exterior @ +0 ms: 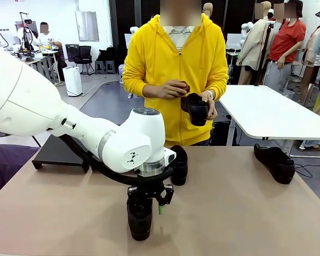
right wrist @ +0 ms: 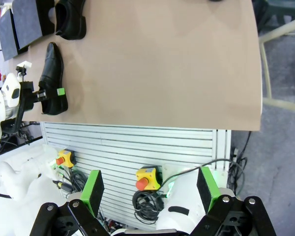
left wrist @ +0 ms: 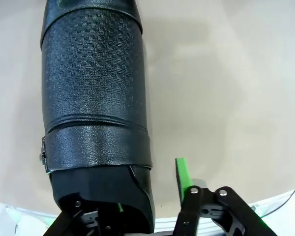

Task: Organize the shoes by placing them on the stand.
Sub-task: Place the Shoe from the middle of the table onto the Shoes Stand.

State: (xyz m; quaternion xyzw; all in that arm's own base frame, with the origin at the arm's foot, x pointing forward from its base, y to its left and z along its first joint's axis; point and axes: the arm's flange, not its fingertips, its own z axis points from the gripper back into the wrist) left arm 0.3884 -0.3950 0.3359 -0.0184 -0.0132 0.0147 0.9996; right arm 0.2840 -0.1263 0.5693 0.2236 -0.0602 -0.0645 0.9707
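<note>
Stand [exterior: 57, 152] far left, no shoe on visible top. My left gripper [exterior: 148, 204] at heel of near shoe [exterior: 140, 224]: jaws part-spread astride heel wall, outer pad [left wrist: 182, 174] clear of leather. Shoe's long axis runs near-to-far; stand lies left, beyond. Second shoe [exterior: 178, 165] just behind; third shoe [exterior: 196, 109] in person's hands; fourth shoe [exterior: 274, 162] right. My right gripper [right wrist: 150, 189] spread wide, holding nothing.

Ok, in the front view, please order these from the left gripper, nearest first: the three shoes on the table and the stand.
1. front shoe, at the left gripper, near edge.
2. middle shoe, just behind the wrist.
3. stand, far left.
4. right shoe, far right side.
</note>
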